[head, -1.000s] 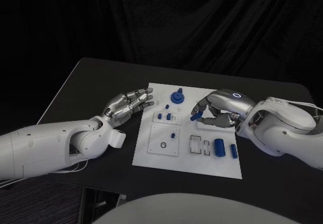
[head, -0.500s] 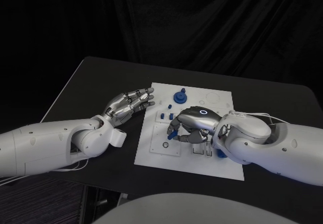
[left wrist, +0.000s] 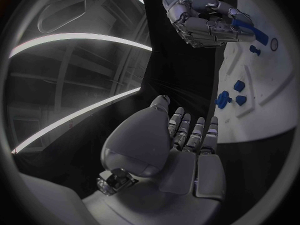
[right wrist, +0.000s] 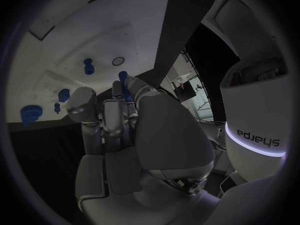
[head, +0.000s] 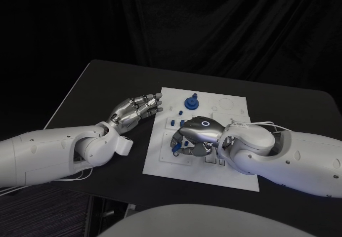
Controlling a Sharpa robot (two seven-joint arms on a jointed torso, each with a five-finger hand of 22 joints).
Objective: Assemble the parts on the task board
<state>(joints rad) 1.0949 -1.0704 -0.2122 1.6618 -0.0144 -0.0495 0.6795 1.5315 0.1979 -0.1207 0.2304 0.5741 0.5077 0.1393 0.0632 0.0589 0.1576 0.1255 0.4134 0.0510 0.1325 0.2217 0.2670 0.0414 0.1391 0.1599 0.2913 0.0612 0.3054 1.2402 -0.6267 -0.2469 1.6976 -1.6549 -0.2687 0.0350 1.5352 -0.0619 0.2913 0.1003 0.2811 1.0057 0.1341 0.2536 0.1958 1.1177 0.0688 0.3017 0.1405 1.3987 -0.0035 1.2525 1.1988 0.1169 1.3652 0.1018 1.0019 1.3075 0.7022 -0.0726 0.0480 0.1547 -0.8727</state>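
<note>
The white task board (head: 221, 174) lies in the middle of the black table. My right hand (head: 193, 137) hovers low over the board's left middle and pinches a small blue part (head: 175, 144) in its fingertips; the same blue part (left wrist: 246, 27) shows in the left wrist view and again (right wrist: 123, 77) in the right wrist view. My left hand (head: 135, 110) is beside the board's left edge, fingers stretched out and holding nothing. A blue gear-like part (head: 190, 102) stands near the board's far edge. Small blue pegs (head: 174, 122) stand just beyond the right hand.
My right forearm (head: 285, 155) lies across the board's right half and hides the parts there. A round recess (head: 227, 103) marks the board's far right. Bare black table (head: 96, 91) stretches to the left, with its edge close behind my left arm.
My right hand has carried the blue part from the board's middle to its left middle, closer to me and lower. The left hand has stayed put.
</note>
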